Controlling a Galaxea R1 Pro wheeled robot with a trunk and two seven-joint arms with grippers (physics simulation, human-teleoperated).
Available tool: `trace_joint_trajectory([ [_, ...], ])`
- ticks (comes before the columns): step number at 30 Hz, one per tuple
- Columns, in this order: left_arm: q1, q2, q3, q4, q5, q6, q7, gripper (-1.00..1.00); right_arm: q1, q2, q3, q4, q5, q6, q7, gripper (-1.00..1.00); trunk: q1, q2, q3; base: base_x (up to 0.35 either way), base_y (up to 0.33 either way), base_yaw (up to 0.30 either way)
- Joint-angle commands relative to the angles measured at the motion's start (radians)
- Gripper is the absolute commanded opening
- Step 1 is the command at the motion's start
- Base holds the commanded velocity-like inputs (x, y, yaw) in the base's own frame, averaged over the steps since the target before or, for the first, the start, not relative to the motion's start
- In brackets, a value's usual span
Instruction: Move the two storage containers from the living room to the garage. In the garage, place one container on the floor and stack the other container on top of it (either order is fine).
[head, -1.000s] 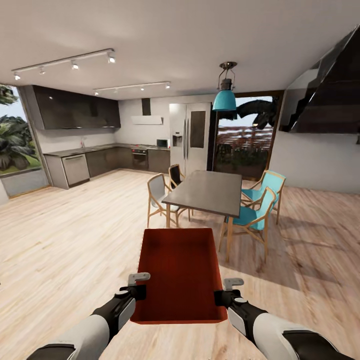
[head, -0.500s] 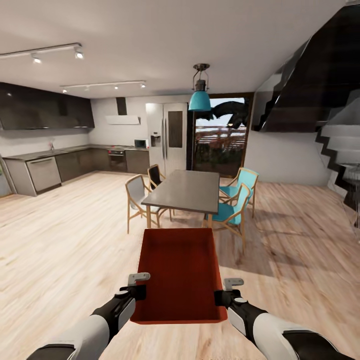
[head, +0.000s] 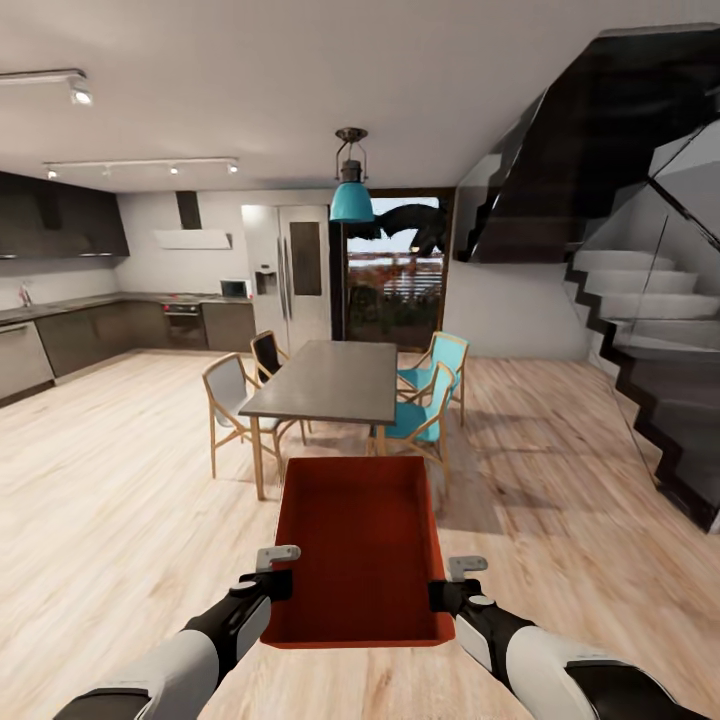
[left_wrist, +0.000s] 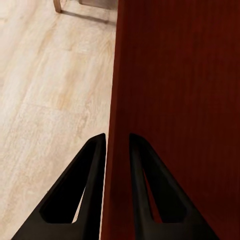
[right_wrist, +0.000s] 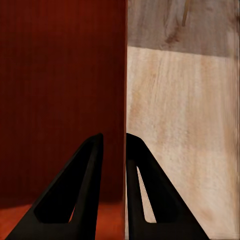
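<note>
- the left gripper (head: 279, 568) pinches the left long wall of the storage container (head: 358, 545); in the left wrist view its two dark fingers (left_wrist: 82, 192) sit nearly closed, one on either side of the thin red wall, the outer one over the wood plank floor (left_wrist: 45, 100), the inner one inside the bin.
- the storage container, an orange-red lidless bin, hangs between the two grippers, held level above the floor, its open top up and its far end pointing away past the fingertips.
- the right gripper (head: 454, 580) clamps the right long wall the same way; in the right wrist view one finger (right_wrist: 75, 192) lies against the inner red face and the other just outside the rim, with only the wall's thickness between them.
- beyond the fingertips and the bin's far end stands a grey dining table (head: 330, 380), with wooden chairs (head: 228, 400) on its left and teal-seated chairs (head: 420, 410) on its right.
- further right, well apart from the right fingers, a dark staircase (head: 640, 330) climbs the wall.
</note>
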Motion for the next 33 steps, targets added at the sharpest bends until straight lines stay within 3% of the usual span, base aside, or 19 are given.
trace_joint_trajectory([
  [1, 0.0, 0.005, 0.021, -0.008, -0.017, 0.005, 0.019, -1.0, 0.0, -0.006, -0.002, 0.005, -0.012, -0.005, -0.007, -1.0, 0.0, -0.001, 0.0, 0.0, 0.0, -0.292],
  [33, 0.0, 0.005, 0.019, -0.011, -0.017, 0.007, 0.019, -1.0, 0.0, -0.006, -0.003, 0.005, -0.012, -0.005, -0.007, -1.0, 0.0, -0.001, 0.0, 0.0, 0.0, -0.292],
])
